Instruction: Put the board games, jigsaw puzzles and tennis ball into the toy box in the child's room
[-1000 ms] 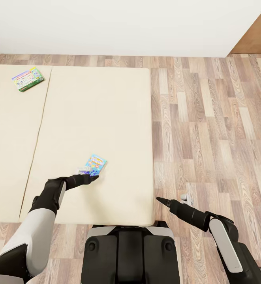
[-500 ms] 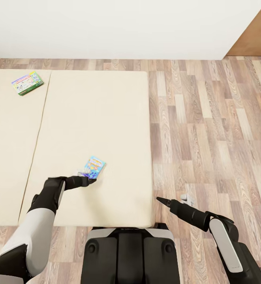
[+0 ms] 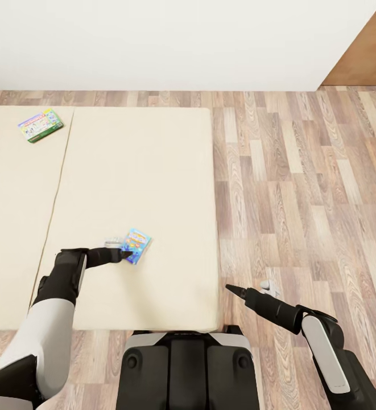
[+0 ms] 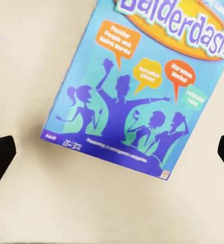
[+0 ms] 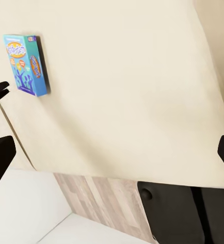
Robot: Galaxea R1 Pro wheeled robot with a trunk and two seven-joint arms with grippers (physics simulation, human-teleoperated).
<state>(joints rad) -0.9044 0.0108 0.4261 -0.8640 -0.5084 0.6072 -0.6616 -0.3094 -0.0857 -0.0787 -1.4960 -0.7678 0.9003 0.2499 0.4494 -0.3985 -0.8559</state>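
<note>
Blue board game [image 3: 136,245]: lies flat on the right-hand cream mattress of the bed [image 3: 153,171], a little left of centre in the lower half of the head view; its lid reads "Balderdash" in my left wrist view [image 4: 142,91].
My left fingers [image 3: 121,254]: reach along the mattress to the near edge of the blue game; in the left wrist view the two dark tips [image 4: 0,157] stand wide apart on either side of the box, gripping nothing.
Second board game [image 3: 40,125]: white, green and yellow, on the left mattress in the upper left of the head view, well apart from the blue one.
My right fingers [image 3: 233,290]: held over the wood-plank floor [image 3: 301,188] just off the bed's right edge, lower centre-right of the head view; the tips look spread wide in the right wrist view, empty.
Right wrist view: shows the blue game [image 5: 25,63] in its upper left, on the cream mattress.
</note>
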